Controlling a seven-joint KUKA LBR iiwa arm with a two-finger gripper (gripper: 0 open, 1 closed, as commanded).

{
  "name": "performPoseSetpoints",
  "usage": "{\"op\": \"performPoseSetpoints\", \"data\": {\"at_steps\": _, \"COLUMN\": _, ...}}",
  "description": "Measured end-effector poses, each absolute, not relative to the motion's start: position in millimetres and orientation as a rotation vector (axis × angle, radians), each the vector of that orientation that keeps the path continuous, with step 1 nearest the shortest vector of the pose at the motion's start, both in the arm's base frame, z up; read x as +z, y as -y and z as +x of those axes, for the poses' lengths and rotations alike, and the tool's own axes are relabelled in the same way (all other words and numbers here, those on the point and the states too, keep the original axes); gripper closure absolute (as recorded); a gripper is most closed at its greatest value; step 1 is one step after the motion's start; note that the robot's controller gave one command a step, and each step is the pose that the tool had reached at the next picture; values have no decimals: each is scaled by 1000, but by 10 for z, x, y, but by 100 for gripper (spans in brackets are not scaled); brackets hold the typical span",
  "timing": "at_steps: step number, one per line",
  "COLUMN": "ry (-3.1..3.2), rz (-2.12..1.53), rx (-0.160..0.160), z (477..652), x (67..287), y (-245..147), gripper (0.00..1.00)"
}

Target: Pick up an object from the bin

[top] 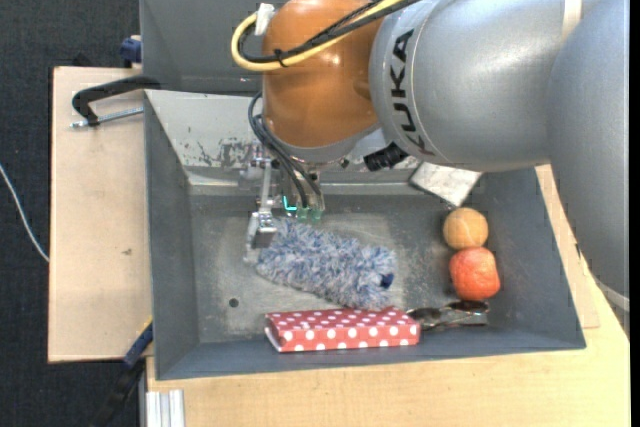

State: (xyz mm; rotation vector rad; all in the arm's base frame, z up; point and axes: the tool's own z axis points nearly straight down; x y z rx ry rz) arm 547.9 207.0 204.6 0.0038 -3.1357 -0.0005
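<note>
Over left end of fuzzy blue-white cloth (pixel 325 265), gripper (pixel 283 215) low, touching it, probably lined up on soft edge for easy pinch. Pincer apart or together: cannot tell. Two balls (pixel 466 227) right of cloth, well clear.

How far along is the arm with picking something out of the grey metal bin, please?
Done: the gripper sits low at the left end of the fuzzy blue-and-white cloth bundle. In hand: nothing visibly gripped. Left: grasping and lifting; the bundle and the red white-dotted box lie on the bin floor.
</note>
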Motion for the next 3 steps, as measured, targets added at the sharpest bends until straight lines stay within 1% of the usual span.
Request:
{"op": "performPoseSetpoints", "data": {"at_steps": 1, "ry": 3143, "rz": 1, "rx": -2, "z": 5498, "x": 2081, "y": -2061, "gripper": 0}}
{"op": "performPoseSetpoints", "data": {"at_steps": 2, "ry": 3141, "rz": 161, "rx": -3, "z": 5634, "x": 1551, "y": -1710, "gripper": 0}}
{"op": "performPoseSetpoints", "data": {"at_steps": 3, "ry": 3128, "rz": 356, "rx": -13, "z": 5696, "x": 725, "y": -1121, "gripper": 0}}
